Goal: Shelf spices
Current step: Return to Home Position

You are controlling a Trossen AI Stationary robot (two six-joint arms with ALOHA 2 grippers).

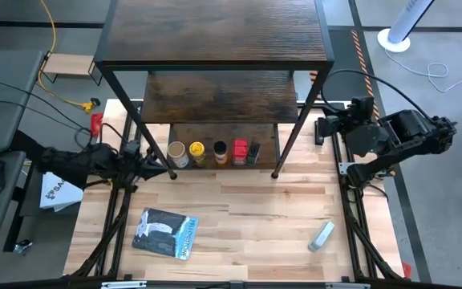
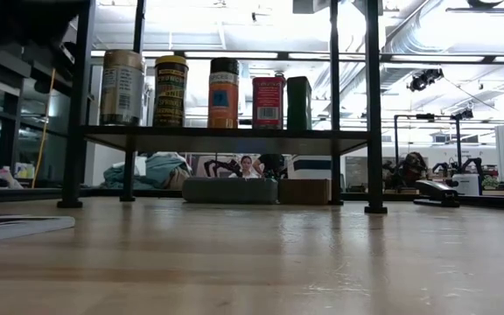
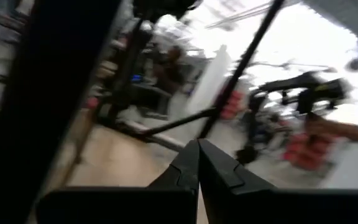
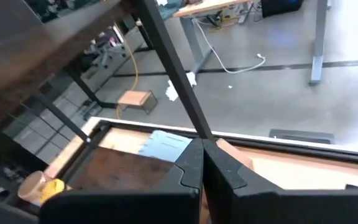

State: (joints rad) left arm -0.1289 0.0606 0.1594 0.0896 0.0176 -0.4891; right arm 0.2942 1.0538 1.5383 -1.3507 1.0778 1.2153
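High view is showing five small spice containers (image 1: 220, 152) standing in a row at the near edge of the lowest board of the tall dark wood-grain shelf with thin black metal frame (image 1: 215, 36). Left gripper (image 1: 165, 169), jaws clenched on nothing, is hanging just beside the near-left leg. The right gripper (image 1: 324, 128), likewise clenched and empty, is waiting by the right legs. A sideways sweep while pulling away is risking a knocked leg, jolting the shelf and toppling the containers.

At table height the labels on the spices (image 2: 223, 92) are too small to read, and the shelf (image 2: 226, 138) is cut off just above them. From overhead its top board (image 1: 215, 32), itself cropped, hides the back of the lower tiers.
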